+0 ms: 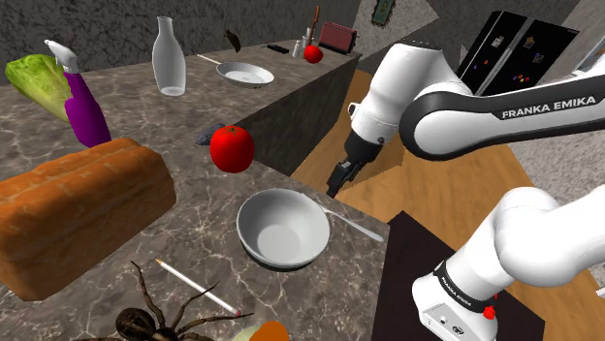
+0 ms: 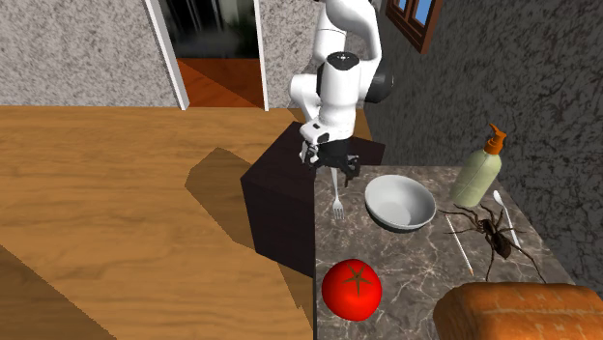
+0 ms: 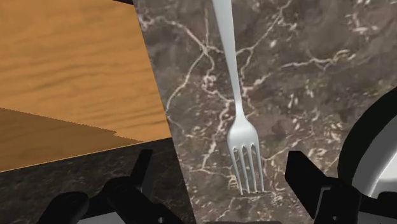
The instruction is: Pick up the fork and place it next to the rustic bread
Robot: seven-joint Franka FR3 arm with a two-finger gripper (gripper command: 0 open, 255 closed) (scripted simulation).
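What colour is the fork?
The fork is pale silvery grey; the wrist view shows it best.

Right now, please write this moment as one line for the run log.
stage: pre-grasp | fork: flat on counter, beside bowl | fingers: open, above tines, no contact | bread: across bowl from fork

1. Home kitchen, by every sign: a dark marbled counter laden with food: bread loaf, tomato, lettuce.
2. Tableware alongside: white bowl, clear bottle, shallow pan farther back.
3. Appliances beyond: black fridge with notes on its doors, and a small red box at the counter's far end, perhaps a toaster.
4. Household fittings: wooden floor, white-framed doorway, soap dispenser against a rough grey wall.
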